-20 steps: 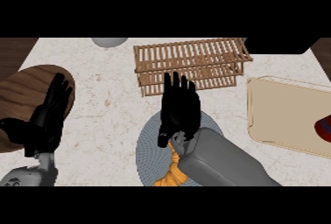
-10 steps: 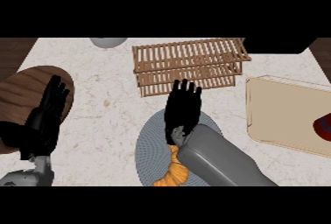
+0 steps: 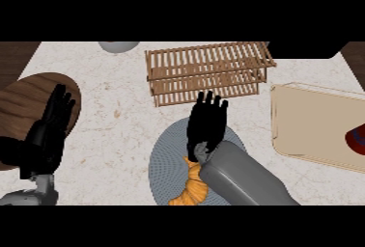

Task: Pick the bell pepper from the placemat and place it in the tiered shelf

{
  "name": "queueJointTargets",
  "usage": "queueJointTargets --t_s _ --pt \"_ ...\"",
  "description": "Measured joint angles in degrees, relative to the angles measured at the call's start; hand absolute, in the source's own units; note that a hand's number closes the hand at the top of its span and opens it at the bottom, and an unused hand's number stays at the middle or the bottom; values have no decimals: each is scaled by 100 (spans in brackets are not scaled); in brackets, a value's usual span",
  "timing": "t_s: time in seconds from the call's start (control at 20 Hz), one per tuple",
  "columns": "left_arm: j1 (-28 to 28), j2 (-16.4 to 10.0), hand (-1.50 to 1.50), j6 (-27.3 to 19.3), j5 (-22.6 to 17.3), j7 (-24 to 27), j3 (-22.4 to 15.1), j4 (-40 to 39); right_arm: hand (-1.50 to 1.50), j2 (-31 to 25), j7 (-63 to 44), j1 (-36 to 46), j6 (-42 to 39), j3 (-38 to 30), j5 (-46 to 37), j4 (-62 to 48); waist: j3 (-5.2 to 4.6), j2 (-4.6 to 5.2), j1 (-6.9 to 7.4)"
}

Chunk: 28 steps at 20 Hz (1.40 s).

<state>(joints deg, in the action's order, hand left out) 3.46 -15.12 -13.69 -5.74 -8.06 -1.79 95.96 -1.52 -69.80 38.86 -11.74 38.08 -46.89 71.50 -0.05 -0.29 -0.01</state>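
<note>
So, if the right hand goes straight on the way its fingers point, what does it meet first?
Probably the wooden shelf: the right hand aims straight fingers at its near edge, though height is unclear.

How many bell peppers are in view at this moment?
1. An orange bell pepper lies on the near part of the grey placemat, partly covered by the right forearm. The forearm could hide another.
</note>
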Motion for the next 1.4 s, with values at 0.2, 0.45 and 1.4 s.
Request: queueJointTargets --t_s 0.2,0.45,1.4 --pt "102 7 0 -17 30 -43 50 -15 -150 7 37 -231 14 48 -115 -14 1 9 1" --pt "72 54 0 -54 123 -189 -2 145 -150 24 157 -531 96 -6 -353 -15 3 4 9" --pt "245 241 0 131 230 -61 180 -170 150 101 714 -954 330 -439 -639 -555 -1 -7 27"
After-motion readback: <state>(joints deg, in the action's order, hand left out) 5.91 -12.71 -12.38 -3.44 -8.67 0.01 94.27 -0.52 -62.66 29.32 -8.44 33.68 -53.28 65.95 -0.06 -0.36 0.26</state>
